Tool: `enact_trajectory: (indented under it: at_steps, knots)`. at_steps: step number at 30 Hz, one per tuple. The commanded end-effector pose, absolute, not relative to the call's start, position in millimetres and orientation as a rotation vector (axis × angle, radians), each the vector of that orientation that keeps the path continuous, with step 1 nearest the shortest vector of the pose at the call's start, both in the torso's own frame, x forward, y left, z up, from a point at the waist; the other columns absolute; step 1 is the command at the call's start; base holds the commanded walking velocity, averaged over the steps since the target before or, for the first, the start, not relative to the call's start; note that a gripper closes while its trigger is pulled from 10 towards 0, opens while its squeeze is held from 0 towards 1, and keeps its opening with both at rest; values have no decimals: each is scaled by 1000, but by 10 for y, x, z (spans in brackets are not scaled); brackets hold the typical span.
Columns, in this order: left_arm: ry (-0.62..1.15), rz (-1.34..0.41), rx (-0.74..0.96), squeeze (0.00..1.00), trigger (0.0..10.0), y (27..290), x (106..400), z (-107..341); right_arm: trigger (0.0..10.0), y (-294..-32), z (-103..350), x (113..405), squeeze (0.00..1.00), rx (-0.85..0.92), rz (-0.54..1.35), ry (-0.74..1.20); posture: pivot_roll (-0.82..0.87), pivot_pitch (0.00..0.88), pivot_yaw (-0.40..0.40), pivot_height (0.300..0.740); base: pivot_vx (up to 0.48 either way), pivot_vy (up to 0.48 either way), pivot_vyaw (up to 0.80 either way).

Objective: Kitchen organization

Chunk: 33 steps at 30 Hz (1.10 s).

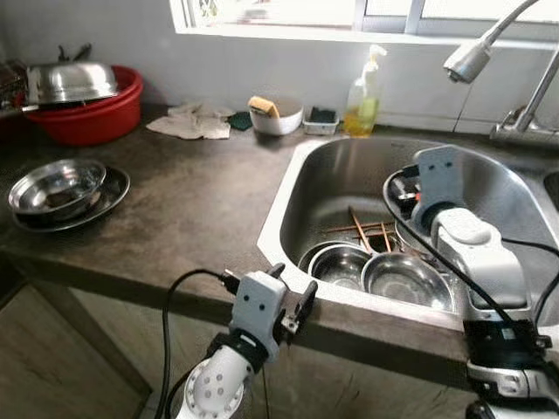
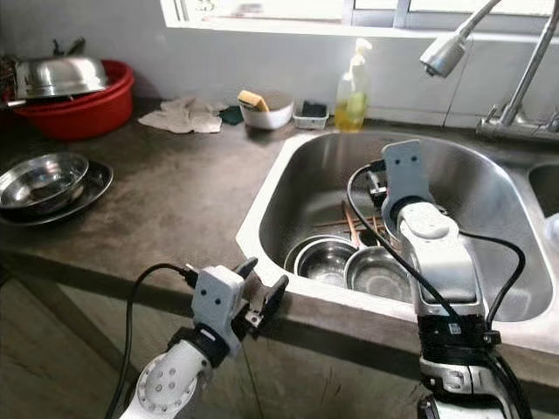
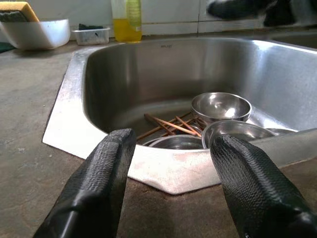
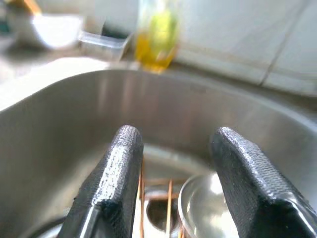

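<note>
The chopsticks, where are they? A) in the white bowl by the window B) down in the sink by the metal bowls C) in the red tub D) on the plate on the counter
B: the chopsticks lie at the bottom of the sink, next to the metal bowls.

Steel bowls (image 1: 374,271) sit upright and empty on the floor of the sink (image 1: 301,170), clustered at its near wall, rims touching. Brown chopsticks (image 1: 360,230) lie crisscrossed just behind them, over the drain. Out left of the sink, another steel bowl (image 1: 54,185) rests nested in a shallow dish (image 1: 112,194).
</note>
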<state>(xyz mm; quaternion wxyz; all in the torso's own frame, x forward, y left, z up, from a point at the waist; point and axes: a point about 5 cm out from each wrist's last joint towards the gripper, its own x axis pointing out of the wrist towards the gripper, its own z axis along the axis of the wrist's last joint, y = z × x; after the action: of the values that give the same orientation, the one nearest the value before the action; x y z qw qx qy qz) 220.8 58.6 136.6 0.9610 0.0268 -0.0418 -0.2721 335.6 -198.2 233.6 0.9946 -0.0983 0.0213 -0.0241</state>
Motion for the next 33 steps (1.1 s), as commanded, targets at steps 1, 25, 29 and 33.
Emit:
enact_trajectory:
  at_steps: [1, 25, 29, 33]
  knots:
    - [-98, -545, 59, 0, 10000, 597, 2223, 1392, 10000, -1992, 2434, 3295, 0, -164, -69, -28, -12, 71, -4, 740, 0, 0, 0]
    - [-113, -527, 57, 0, 10000, 629, 2256, 1412, 10000, -1683, 2256, 2619, 0, -75, -108, -271, -14, 73, 0, 740, 0, 0, 0]
    - [-115, -525, 53, 0, 10000, 635, 2258, 1414, 10000, -1649, 2242, 2616, 0, -71, -103, -273, -16, 70, 3, 740, 0, 0, 0]
    - [-115, -526, 50, 0, 10000, 633, 2258, 1414, 10000, -1622, 2220, 2616, 0, -67, -99, -270, -21, 64, 1, 740, 0, 0, 0]
